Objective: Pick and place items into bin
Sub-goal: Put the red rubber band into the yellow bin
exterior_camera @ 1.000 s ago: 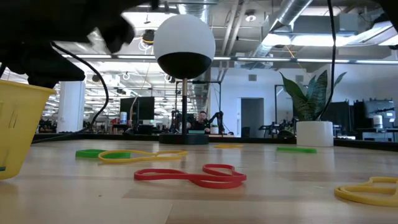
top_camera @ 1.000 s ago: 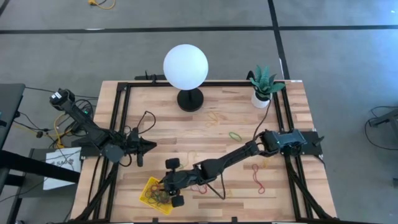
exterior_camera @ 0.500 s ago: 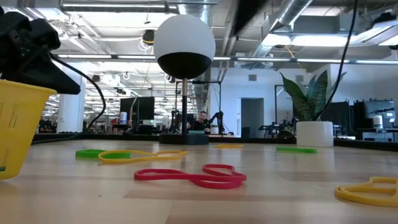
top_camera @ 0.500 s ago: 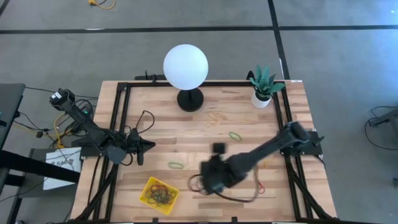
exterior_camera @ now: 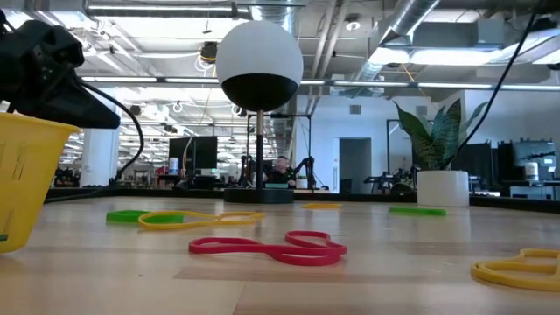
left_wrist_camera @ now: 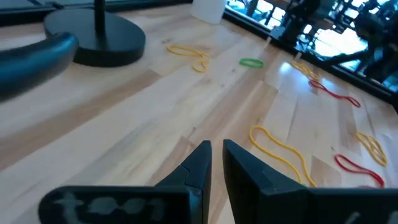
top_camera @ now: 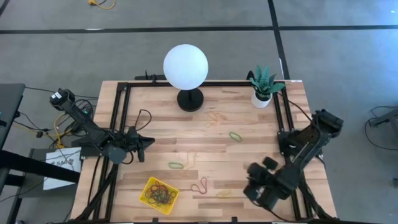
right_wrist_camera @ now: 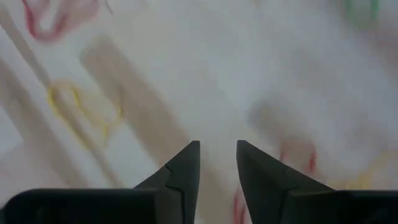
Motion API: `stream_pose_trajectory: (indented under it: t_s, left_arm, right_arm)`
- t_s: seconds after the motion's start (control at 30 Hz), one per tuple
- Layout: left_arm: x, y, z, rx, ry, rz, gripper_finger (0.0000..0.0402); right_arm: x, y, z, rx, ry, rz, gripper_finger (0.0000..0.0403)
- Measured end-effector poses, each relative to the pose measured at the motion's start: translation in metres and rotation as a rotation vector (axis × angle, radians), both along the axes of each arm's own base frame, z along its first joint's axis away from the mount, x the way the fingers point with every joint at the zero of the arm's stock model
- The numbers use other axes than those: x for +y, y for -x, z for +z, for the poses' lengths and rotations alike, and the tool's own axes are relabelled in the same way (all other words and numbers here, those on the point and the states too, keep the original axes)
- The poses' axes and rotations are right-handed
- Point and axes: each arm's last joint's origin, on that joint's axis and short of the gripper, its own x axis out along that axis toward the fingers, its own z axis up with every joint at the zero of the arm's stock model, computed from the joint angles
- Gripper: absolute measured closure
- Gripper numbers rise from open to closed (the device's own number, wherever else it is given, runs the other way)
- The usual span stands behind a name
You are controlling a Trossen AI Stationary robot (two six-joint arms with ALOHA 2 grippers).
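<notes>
While the right arm hangs over the table's front right corner, its right gripper (right_wrist_camera: pixel 217 146) has its fingers a little apart with nothing between them; the view past them is blurred. At the front left sits the one yellow bin (top_camera: pixel 149 185), holding a tangle of rubber bands too knotted to count. Loose on the table (top_camera: pixel 155 118) I count at least six more: a red band (top_camera: pixel 199 185) just beside the bin, a yellowish band (top_camera: pixel 224 193) near it, a green band (top_camera: pixel 176 165) and a faint yellow band (top_camera: pixel 189 158) farther back, then another green loop (top_camera: pixel 235 135) and a yellow pair (top_camera: pixel 212 118) near the lamp. At the left edge, mid-table, the left gripper (left_wrist_camera: pixel 216 144) waits, fingers barely parted and empty. At the back stand one globe lamp (top_camera: pixel 185 66) and one potted plant (top_camera: pixel 263 87). The table is pale wood planks inside a black frame; beyond lies a large workshop with ceiling ducts.
</notes>
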Motion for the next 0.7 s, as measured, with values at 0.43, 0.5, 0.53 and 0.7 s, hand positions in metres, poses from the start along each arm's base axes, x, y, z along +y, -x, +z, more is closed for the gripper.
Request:
stream_pose_trajectory:
  t_s: [0.43,0.5,0.53,0.7]
  left_arm:
    - [0.000,0.000,0.001,-0.021,0.006,0.024,0.0374]
    - [0.000,0.000,0.001,-0.021,0.006,0.024,0.0374]
    - [0.000,0.000,0.001,-0.021,0.006,0.024,0.0374]
    - [0.000,0.000,0.001,-0.021,0.006,0.024,0.0374]
  right_arm:
    - [-0.002,0.009,-0.042,0.132,-0.081,-0.345,0.0302]
    - [-0.004,0.005,-0.049,0.152,-0.073,-0.366,0.0304]
    - [-0.004,0.003,-0.052,0.159,-0.067,-0.374,0.0304]
    - [-0.007,-0.003,-0.065,0.252,-0.060,-0.424,0.0305]
